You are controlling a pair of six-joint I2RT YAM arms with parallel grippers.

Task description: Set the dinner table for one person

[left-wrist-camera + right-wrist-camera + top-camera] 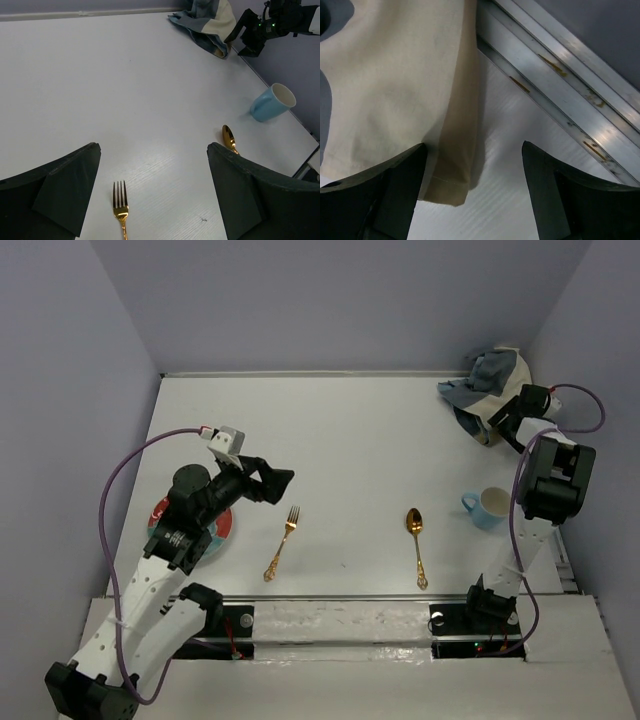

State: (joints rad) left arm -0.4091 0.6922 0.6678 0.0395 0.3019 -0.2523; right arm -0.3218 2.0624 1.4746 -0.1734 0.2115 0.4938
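The white dinner table [350, 430] carries a gold fork [282, 543] and a gold spoon [417, 543] near the front. A light blue mug [487, 507] stands upright at the right. A red-and-teal plate [224, 527] lies mostly hidden under my left arm. The striped placemat [487, 390] is crumpled in the far right corner. My left gripper [283, 483] is open and empty above the fork [120, 212]. My right gripper [500, 428] is open, with the placemat's beige edge [445, 170] by its left finger.
The table's metal rim [560, 85] runs close beside my right gripper [472, 190]. Grey walls enclose the table on three sides. In the left wrist view the spoon [229, 137], the mug [272, 102] and the placemat [207, 25] lie ahead to the right.
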